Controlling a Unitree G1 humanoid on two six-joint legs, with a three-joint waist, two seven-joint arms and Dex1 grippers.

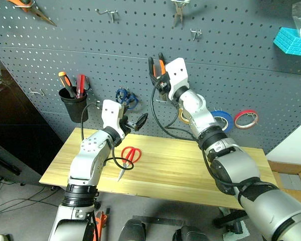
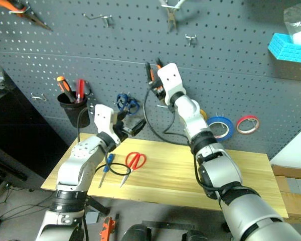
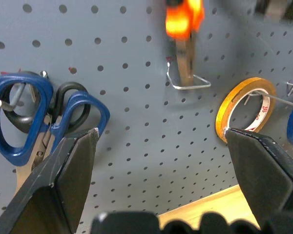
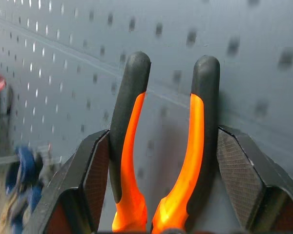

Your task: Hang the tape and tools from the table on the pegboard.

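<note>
Orange-and-black pliers clamped handles-up in right gripper jaws, against dark grey pegboard above its wire hook. Left gripper jaws wide apart, empty, near pegboard. Red-handled scissors flat on counter below pegboard. Blue tape roll hung on pegboard.

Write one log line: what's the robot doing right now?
right gripper: holding pliers at pegboard | left gripper: open | red scissors: on table
</note>
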